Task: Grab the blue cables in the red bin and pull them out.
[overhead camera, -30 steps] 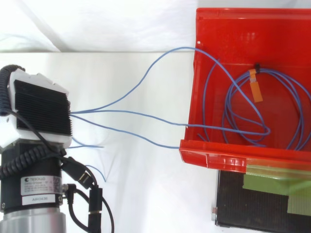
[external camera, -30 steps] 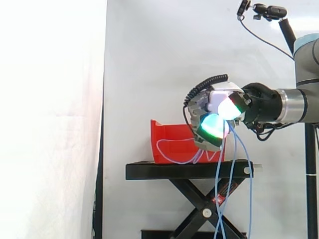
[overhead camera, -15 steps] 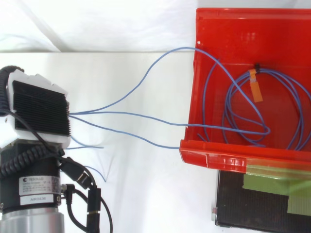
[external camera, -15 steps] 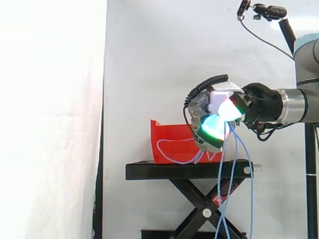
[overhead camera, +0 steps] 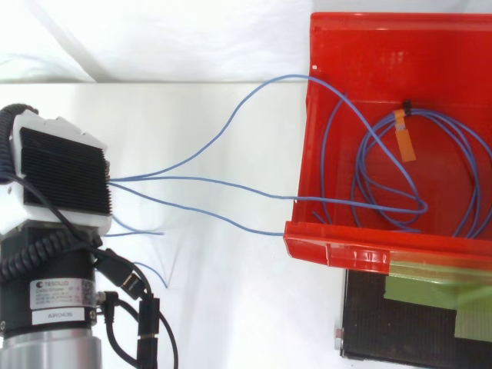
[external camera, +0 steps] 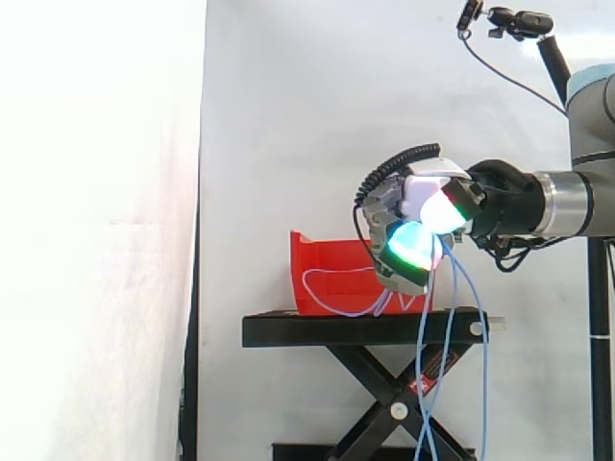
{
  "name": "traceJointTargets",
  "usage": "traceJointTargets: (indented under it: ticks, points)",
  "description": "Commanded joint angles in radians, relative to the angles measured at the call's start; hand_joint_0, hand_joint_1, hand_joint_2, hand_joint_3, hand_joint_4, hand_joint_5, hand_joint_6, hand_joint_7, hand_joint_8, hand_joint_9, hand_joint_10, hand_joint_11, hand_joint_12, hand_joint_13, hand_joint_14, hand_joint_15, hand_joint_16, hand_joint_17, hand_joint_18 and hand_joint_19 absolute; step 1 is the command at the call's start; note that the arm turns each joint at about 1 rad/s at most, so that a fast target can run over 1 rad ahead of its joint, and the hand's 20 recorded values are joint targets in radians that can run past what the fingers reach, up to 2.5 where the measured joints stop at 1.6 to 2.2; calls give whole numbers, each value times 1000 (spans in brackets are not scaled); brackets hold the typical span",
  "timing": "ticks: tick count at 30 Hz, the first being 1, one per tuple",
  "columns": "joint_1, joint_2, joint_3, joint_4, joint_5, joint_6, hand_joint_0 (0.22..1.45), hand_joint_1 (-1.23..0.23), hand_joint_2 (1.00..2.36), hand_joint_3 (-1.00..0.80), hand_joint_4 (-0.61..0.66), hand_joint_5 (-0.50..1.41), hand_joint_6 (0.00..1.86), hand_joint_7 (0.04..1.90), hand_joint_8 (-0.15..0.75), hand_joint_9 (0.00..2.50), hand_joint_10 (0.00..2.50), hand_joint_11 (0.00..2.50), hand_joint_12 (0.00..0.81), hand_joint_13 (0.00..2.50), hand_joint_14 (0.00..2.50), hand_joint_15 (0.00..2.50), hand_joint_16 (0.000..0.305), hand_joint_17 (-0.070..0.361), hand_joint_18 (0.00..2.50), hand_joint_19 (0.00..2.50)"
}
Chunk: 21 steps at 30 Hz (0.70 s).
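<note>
A red bin (overhead camera: 400,54) stands on a black stand (external camera: 365,328). Thin blue cables (overhead camera: 384,165) lie coiled inside it, bound by a black tie with an orange tag. Several strands (overhead camera: 207,184) run out over the bin's left wall and front lip to my hand (overhead camera: 61,177), which is well left of the bin in the top view. In the side view my hand (external camera: 418,226) hovers above the stand's right end, fingers curled round the cables, pads glowing green and white. Loose cable ends (external camera: 450,365) hang down below it past the stand.
The black scissor stand (external camera: 384,403) holds the bin before a white curtain. A dark plate with green tape (overhead camera: 415,315) lies under the bin's front edge. A camera on a stalk (external camera: 514,21) sits at the upper right, above the arm.
</note>
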Motion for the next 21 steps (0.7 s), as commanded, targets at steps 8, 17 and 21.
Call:
traceJointTargets:
  ticks: [8, 17, 21]
  points:
    - [0, 0, 0, 0, 0, 0, 1009, -1086, 1011, -726, 134, 819, 1200, 335, 315, 1142, 940, 1383, 364, 986, 2500, 671, 46, 103, 1221, 1017]
    - [0, 0, 0, 0, 0, 0, 1014, -1085, 1011, -731, 131, 831, 1168, 356, 315, 1148, 901, 1415, 355, 980, 2500, 665, 46, 103, 1218, 1032]
    - [0, 0, 0, 0, 0, 0, 1014, -1084, 1011, -724, 131, 832, 1165, 358, 313, 1153, 883, 1423, 361, 992, 2500, 659, 46, 103, 1221, 1035]
